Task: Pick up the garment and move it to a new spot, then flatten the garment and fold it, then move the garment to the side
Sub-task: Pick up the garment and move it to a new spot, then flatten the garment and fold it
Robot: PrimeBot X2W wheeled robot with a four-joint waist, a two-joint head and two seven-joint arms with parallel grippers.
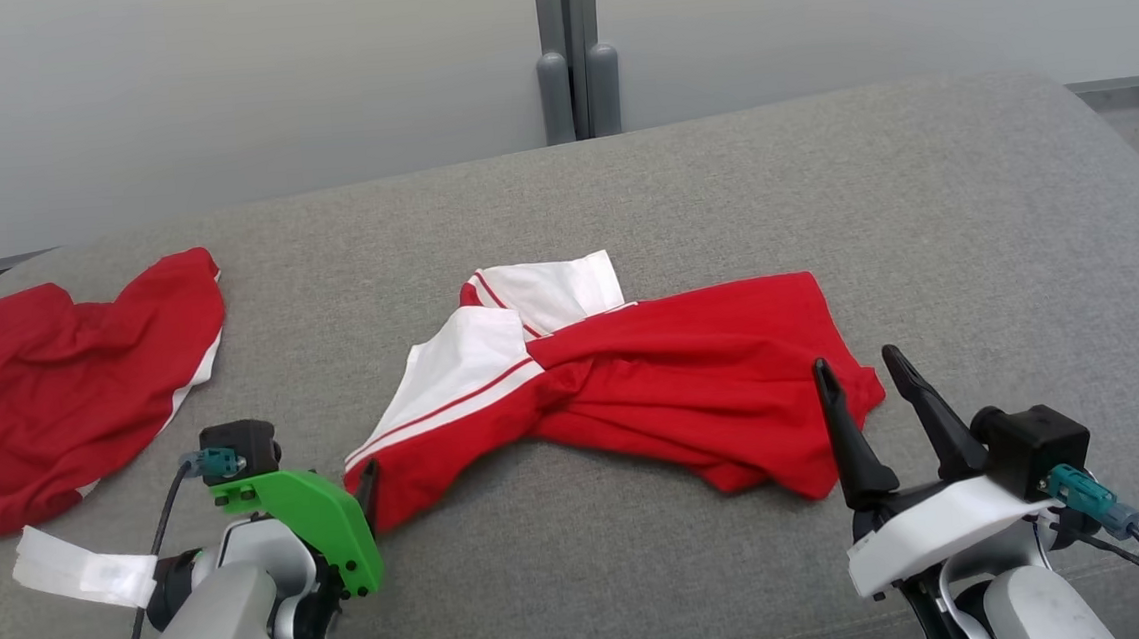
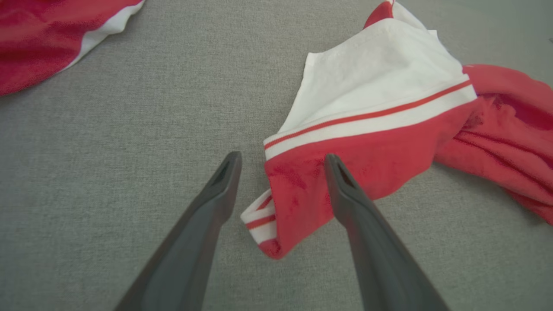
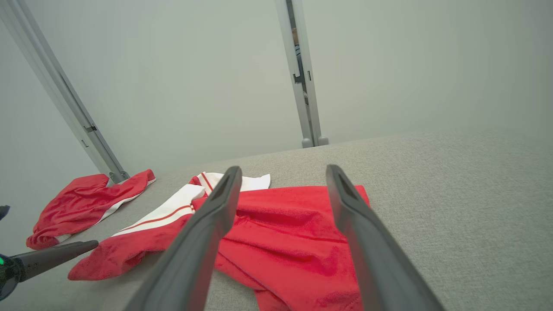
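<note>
My left gripper [image 2: 281,157] has its fingers apart, with the near left corner of the red-and-white garment [image 1: 673,372] between them. The garment lies crumpled mid-way across the grey upholstered surface [image 1: 922,195]. My right gripper [image 1: 855,360], fingers likewise spread, is at the garment's near right edge. A second red garment [image 1: 62,375] lies at the left.

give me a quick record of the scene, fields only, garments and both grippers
cushion: grey, holds both garments
garment: red and white, twisted, mid-cushion, not flat
other garment: red, bunched, far left
left gripper: open, garment's left corner between its fingers, not clamped
right gripper: open, at garment's right edge
</note>
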